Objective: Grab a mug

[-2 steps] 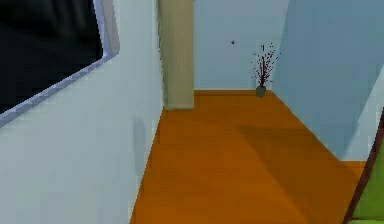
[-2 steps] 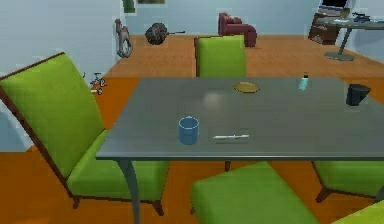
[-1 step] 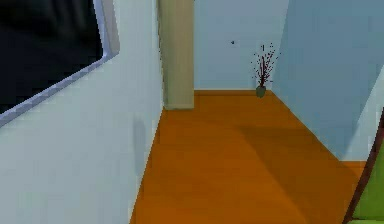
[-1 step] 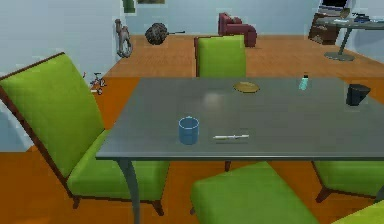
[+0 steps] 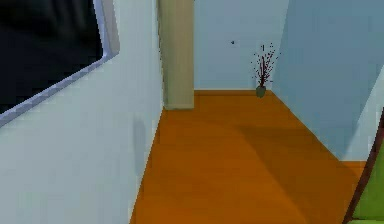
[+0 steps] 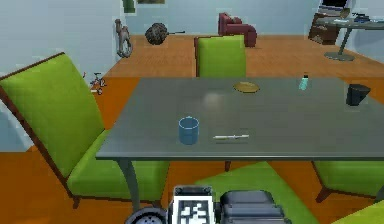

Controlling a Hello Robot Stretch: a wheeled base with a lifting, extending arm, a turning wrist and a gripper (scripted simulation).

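A blue mug [image 6: 188,130] stands upright on the grey table [image 6: 290,120], near its front left corner. A darker cup [image 6: 358,95] stands at the table's far right. At the arm side view's bottom edge I see a white marker square [image 6: 190,211] and, right of it, the gripper's [image 6: 148,216] dark rounded body. It sits low, in front of the table's near edge and below the blue mug. Its far end is cut off, so I cannot tell whether it holds anything.
A flat round dish [image 6: 247,88], a small teal bottle [image 6: 303,84] and a thin utensil [image 6: 232,138] also lie on the table. Green chairs [image 6: 60,115] surround it. In the forward view, orange floor [image 5: 240,150] runs between pale walls to a vase of twigs [image 5: 261,85].
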